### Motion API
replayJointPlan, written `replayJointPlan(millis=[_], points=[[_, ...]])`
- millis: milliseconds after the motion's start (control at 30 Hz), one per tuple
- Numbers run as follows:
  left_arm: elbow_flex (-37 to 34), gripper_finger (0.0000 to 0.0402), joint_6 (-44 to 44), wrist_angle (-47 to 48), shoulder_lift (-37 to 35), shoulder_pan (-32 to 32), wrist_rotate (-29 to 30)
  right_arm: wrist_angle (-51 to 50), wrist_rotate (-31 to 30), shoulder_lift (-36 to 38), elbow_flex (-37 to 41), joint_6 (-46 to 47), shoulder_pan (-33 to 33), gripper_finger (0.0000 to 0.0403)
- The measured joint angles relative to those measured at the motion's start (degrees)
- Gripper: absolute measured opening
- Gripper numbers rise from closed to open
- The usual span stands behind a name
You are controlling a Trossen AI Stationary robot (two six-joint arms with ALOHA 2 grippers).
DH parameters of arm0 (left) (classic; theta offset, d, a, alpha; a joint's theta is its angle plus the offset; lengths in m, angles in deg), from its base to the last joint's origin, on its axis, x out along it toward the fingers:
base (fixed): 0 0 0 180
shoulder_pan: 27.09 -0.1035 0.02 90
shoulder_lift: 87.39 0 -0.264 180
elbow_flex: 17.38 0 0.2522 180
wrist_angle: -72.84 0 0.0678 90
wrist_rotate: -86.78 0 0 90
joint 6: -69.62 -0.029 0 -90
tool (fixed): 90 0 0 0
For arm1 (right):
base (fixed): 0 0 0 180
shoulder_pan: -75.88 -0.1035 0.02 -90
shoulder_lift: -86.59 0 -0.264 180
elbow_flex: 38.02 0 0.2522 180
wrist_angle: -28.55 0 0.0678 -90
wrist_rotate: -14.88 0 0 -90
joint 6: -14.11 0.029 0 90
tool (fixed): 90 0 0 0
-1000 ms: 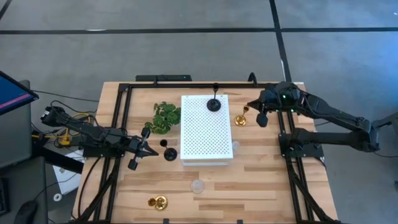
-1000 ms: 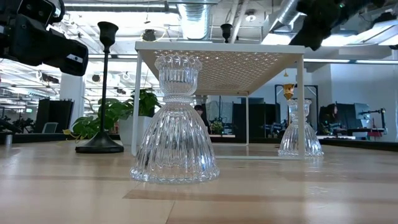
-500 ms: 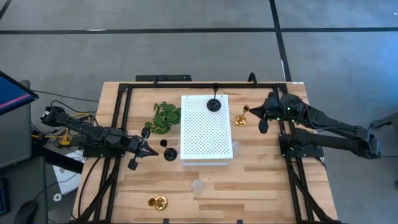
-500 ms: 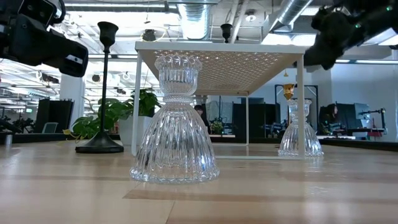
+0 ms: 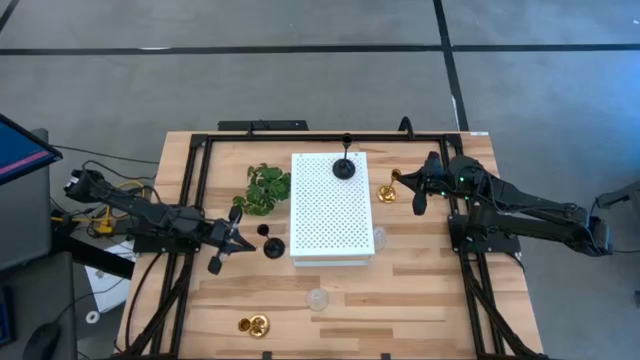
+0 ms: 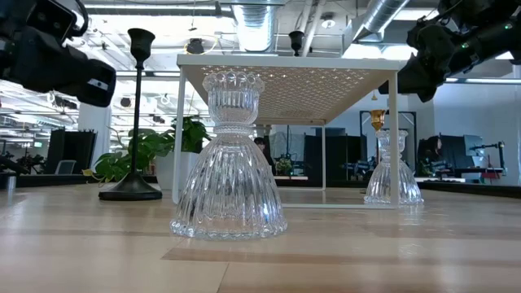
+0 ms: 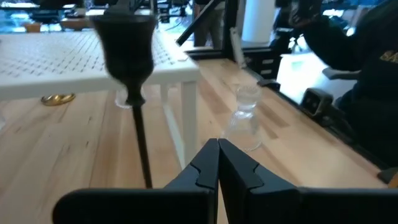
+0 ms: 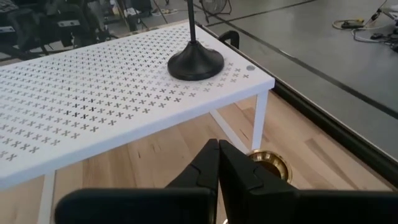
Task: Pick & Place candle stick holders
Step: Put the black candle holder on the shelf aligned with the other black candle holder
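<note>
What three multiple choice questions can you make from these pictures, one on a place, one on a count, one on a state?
1. Where does one black holder stand?
A on the white board
B on the floor
C in a gripper

2. How many gold holders are on the table?
A one
B two
C four

3. How are the left gripper fingers?
A wide open
B shut, holding nothing
C clamped on glass

Answers: 1 A, its base rests on the board; 2 B, one near the right gripper, one at the table's front; 3 B, tips meet with nothing between.

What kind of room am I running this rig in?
Likely an open lab or workshop: the wooden table sits on a grey floor marked with dark lines, bare ceiling ducts run overhead, and workstations stand behind.
</note>
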Motion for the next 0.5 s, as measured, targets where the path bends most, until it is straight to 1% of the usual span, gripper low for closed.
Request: replayJointPlan(millis=[133, 333, 400, 500], points=[[0.0, 0.0006, 0.2, -0.1, 2.3, 0.0, 3.9, 0.3, 0.2, 0.0, 0.0, 0.0, 0.0, 0.0], [0.0, 0.0011, 5.8, -0.6, 5.0, 0.0, 15.2, 0.0, 0.4, 0.0, 0.0, -0.1, 0.0, 0.0], [0.0, 0.0023, 6.9, -0.8, 5.3, 0.0, 16.5, -0.2, 0.4, 0.0, 0.0, -0.2, 0.0, 0.0], [0.0, 0.005, 8.0, -0.9, 5.4, 0.0, 16.5, -0.3, 0.4, 0.0, 0.0, -0.2, 0.0, 0.0]])
